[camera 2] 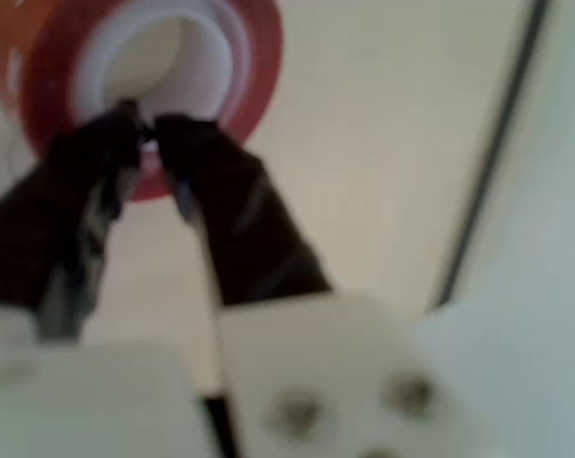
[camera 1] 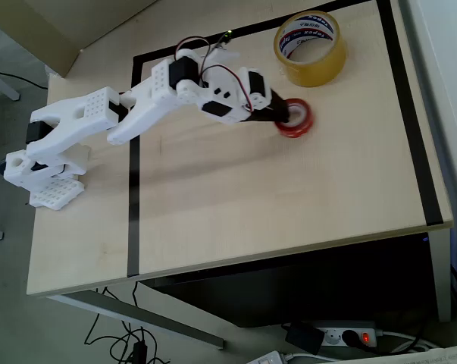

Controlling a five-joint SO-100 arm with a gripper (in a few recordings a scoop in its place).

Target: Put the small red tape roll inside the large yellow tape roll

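While your white arm [camera 1: 167, 95] stretches out from its base at the table's left edge in the overhead view, the gripper [camera 1: 287, 115] sits right on the small red tape roll [camera 1: 296, 119], roughly in the upper middle of the pale wooden table [camera 1: 289, 197]. Check the wrist view and you get the better look: the two dark fingers [camera 2: 225, 191] come together on the near wall of the red roll [camera 2: 249, 57], both tips meeting at the inner rim by the whitish core. It's blurry up close, but the tips look pressed tight together with barely any gap.

Whether the roll is flat on the table or lifted slightly, you can't tell from either view.

Your large yellow tape roll [camera 1: 310, 47] is up near the top edge of the table in the overhead view, lying flat with its hole facing up and the printed white core showing. It's near the red one but clearly apart, up and a bit to the right of it.

A black tape line [camera 1: 133, 189] runs down the left part of the table, and another black line [camera 1: 410, 121] runs down the right side; you can see that right one in the wrist view too [camera 2: 487, 162].
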